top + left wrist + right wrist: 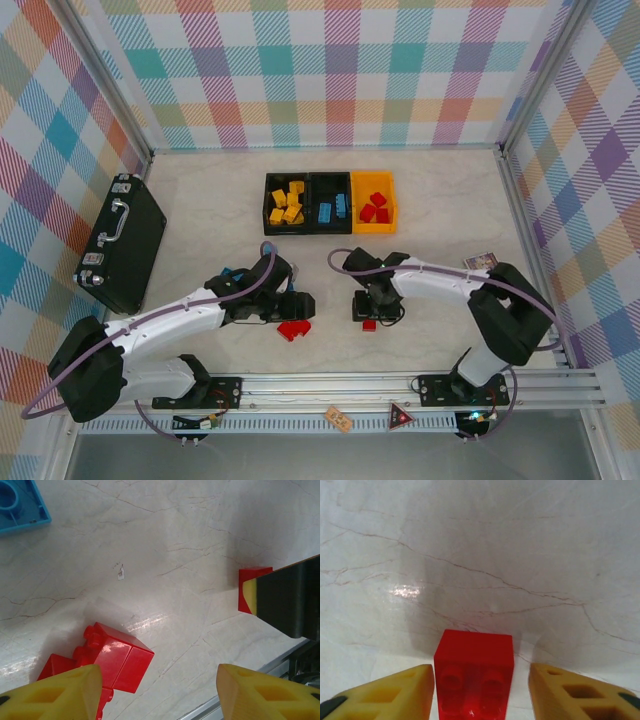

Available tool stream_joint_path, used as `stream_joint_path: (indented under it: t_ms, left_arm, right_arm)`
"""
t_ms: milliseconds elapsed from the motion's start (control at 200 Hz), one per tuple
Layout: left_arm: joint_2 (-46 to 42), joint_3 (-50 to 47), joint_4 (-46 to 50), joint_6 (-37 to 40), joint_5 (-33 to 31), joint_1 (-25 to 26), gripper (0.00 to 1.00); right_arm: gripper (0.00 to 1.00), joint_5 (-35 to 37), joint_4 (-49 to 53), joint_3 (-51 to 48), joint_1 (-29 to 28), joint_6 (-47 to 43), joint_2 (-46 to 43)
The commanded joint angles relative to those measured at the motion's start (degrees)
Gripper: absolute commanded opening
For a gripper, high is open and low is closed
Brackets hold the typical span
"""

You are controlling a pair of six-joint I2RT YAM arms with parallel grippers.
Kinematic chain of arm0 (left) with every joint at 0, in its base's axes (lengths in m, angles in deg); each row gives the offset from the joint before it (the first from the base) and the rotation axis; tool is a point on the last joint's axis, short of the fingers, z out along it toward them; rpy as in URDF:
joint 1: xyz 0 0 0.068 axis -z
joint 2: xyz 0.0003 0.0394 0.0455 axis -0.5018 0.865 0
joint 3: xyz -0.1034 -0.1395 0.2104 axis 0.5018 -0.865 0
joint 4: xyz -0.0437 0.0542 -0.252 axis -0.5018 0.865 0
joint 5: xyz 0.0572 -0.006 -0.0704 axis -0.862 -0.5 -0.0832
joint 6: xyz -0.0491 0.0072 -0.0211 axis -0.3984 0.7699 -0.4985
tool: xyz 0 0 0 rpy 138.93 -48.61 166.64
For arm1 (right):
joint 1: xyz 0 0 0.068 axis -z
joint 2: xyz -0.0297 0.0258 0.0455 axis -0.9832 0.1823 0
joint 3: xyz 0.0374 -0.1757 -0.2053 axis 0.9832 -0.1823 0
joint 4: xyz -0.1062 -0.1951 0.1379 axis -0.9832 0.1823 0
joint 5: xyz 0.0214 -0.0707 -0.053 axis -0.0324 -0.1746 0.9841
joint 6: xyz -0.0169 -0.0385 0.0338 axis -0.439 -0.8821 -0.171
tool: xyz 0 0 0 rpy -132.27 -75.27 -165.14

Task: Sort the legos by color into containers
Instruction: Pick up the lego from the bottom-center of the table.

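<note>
R gripper (481,674) is open w/ jaws straddling, not pinching, a glossy red lego (474,680) on the marble table (520,555), while L gripper (157,677), approx. half open & empty, hangs beside tumbled red legos (112,657).

Three joined containers (309,178) stand in a row toward the far side of the surface. The left black bin (268,190) holds yellow legos (285,205), the middle black bin (322,185) blue legos (334,209), and the yellow-orange bin (373,178) red legos (374,210). Loose nearer the front lie tumbled red bricks (112,657), a single red brick (474,675) and a blue brick (20,505).
</note>
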Motion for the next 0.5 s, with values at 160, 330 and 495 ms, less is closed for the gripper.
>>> stream_joint_path:
  t_ms: [160,330,495]
  left_arm:
    - [0.1,-0.5,-1.2,-1.0,-1.1,1.2,0.62]
    - [0.2,0.1,-2.6,-2.2,-2.6,1.4,0.62]
    - [0.9,2.2,-3.3,-3.0,-5.5,1.3,0.62]
  right_arm:
    - [0.27,1.7,1.2,1.8,-0.6,0.1,-0.8]
    - [0.26,4.7,3.7,5.3,0.2,-2.7,-2.4]
    - [0.26,6.3,4.1,10.3,3.6,-7.3,-2.6]
